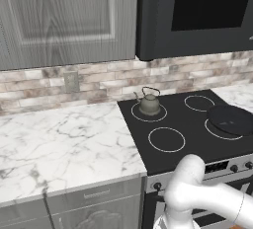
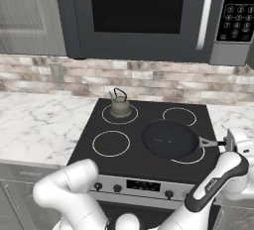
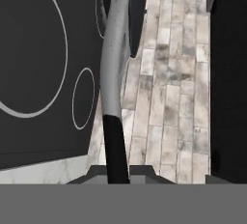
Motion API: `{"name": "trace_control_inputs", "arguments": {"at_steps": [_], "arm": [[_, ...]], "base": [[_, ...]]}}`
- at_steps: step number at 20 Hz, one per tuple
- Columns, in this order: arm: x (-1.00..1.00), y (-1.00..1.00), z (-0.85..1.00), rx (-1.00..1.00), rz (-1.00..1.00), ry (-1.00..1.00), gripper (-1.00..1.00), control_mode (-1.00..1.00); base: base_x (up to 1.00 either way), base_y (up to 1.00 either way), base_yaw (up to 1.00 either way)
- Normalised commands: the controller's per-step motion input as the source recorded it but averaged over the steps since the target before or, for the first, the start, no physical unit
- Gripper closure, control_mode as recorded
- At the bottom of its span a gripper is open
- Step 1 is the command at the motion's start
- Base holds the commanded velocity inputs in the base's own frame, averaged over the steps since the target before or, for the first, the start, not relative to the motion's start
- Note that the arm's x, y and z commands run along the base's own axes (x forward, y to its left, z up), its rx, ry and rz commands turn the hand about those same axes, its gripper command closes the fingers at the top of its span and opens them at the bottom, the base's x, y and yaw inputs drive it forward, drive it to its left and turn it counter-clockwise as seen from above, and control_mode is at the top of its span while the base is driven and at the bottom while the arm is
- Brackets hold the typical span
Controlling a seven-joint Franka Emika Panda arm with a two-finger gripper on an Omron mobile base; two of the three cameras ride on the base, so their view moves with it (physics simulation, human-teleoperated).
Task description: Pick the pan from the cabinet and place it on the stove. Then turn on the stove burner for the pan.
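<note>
The black pan [image 2: 170, 139] hovers at the stove's [image 2: 135, 125] front right, just over the stove burner ring [image 2: 192, 158], whose edge shows below it. Its thin handle [image 2: 210, 143] points right into my gripper [image 2: 227, 143]. From the hand, the handle [image 3: 114, 73] runs up from between my fingertips, and my gripper [image 3: 118, 172] is shut on it. From the left, the pan [image 1: 230, 119] sits at the right edge of the stove [image 1: 190, 119]. The grey cabinet [image 1: 64, 16] hangs at upper left with its doors closed.
A small grey-green kettle [image 1: 149, 103] stands on the back left burner. The black microwave [image 2: 139, 11] hangs over the cooktop. Black knobs [image 2: 98, 186] line the silver front strip. White marble counter [image 1: 59, 144] lies left of the stove, with a brick backsplash behind.
</note>
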Motion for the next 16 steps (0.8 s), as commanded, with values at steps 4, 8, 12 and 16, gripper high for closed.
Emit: {"name": "trace_control_inputs", "arguments": {"at_steps": [4, 8, 12, 16], "arm": [[0.34, -0.11, -0.31, 0.00, 0.00, 0.00, 1.00, -1.00], [0.29, -0.16, -0.32, 0.00, 0.00, 0.00, 1.00, -1.00], [0.21, -0.25, -0.28, 0.00, 0.00, 0.00, 1.00, -1.00], [0.16, -0.28, -0.25, 0.00, 0.00, 0.00, 1.00, -1.00]], "base": [[0.00, 0.00, 0.00], [0.00, 0.00, 0.00], [0.00, 0.00, 0.00], [0.00, 0.00, 0.00]]}}
